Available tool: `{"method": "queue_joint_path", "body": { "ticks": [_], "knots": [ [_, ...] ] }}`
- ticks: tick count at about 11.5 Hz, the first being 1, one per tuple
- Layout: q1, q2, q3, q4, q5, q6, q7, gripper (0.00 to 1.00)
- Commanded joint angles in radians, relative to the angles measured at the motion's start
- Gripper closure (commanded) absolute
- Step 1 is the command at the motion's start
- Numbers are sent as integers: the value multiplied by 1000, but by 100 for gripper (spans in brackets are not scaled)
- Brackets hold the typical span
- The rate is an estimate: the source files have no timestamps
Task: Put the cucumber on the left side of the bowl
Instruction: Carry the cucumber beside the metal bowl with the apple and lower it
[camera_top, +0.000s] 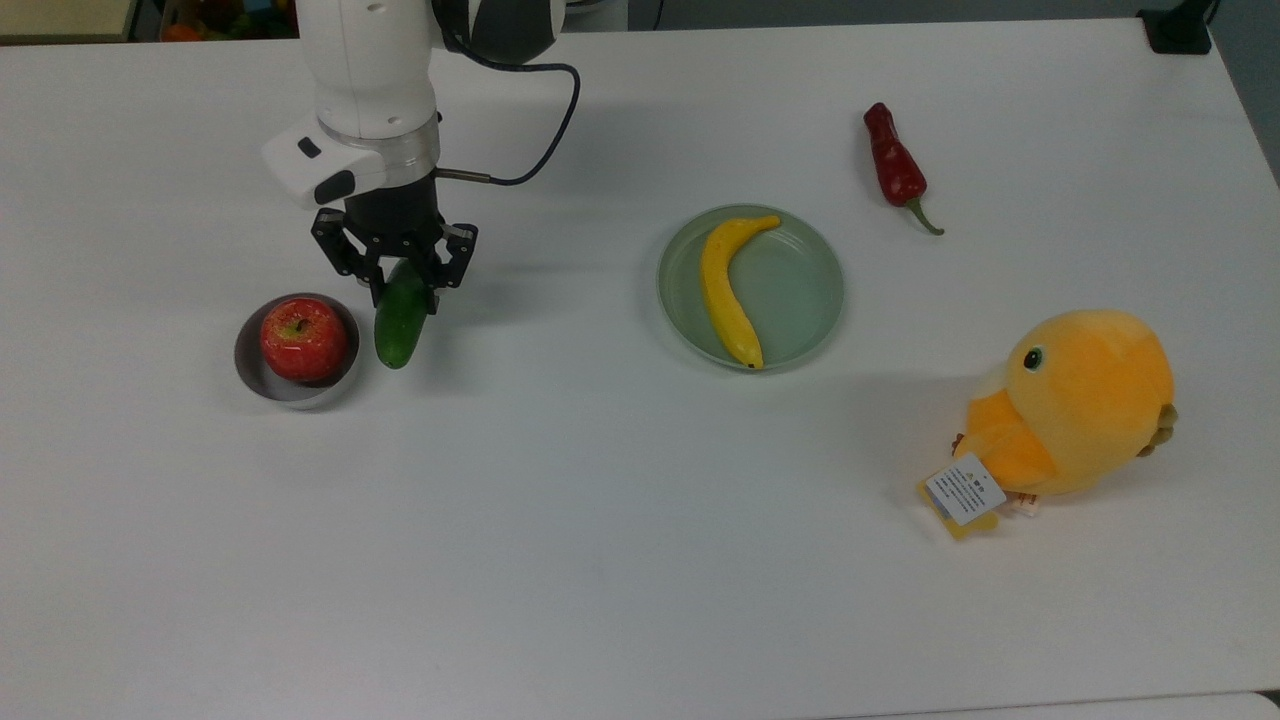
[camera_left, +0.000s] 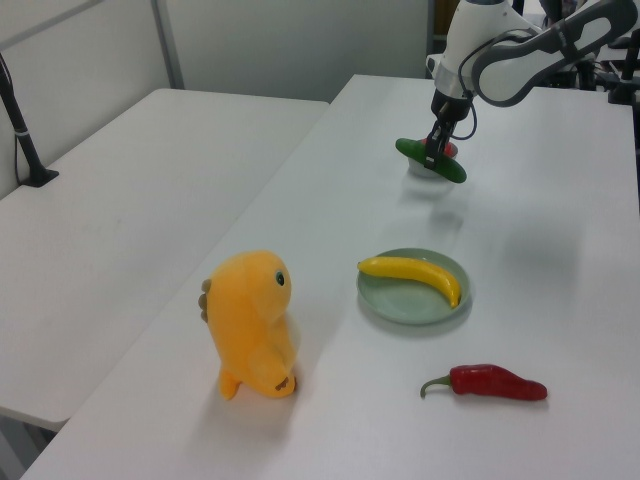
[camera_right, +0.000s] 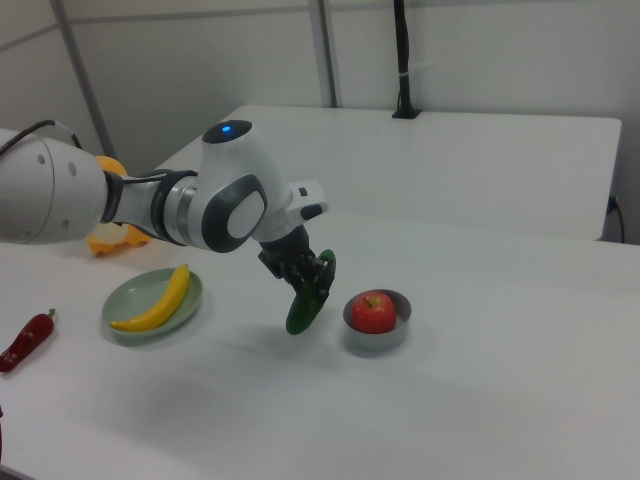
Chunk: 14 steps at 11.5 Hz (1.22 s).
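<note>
Black two-finger gripper (camera_top: 397, 272) clamps smooth dark green cucumber (camera_top: 399, 320), carrying it at small grey bowl's (camera_top: 252, 375) 3 o'clock in top view; next: lower, release.

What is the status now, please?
Claw shut on cucumber, held above table. Cucumber beside bowl, on the top view's right. Apple in bowl.

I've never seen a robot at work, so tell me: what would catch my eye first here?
Probably the big white robot arm, its gripper shut on a smooth dark green cucumber held in the air just beside a small grey bowl with a red apple in it. Next, the fat orange plush bird at the top view's right, near a yellow banana on a pale green plate.
</note>
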<state>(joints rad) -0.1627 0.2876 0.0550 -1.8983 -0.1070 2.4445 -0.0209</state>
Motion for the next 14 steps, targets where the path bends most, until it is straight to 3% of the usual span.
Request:
{"method": "queue_joint_path", "body": {
  "ticks": [1,3,4,5,13,14],
  "knots": [
    [-24,7,2,13,-7,30,1,79],
    [-34,12,2,13,-8,33,-1,78],
    [-34,15,2,13,-8,33,-1,68],
    [-34,16,2,13,-8,33,-1,67],
    [-34,36,2,8,-26,33,-5,66],
    [-34,38,2,8,-26,33,-5,46]
  ]
}}
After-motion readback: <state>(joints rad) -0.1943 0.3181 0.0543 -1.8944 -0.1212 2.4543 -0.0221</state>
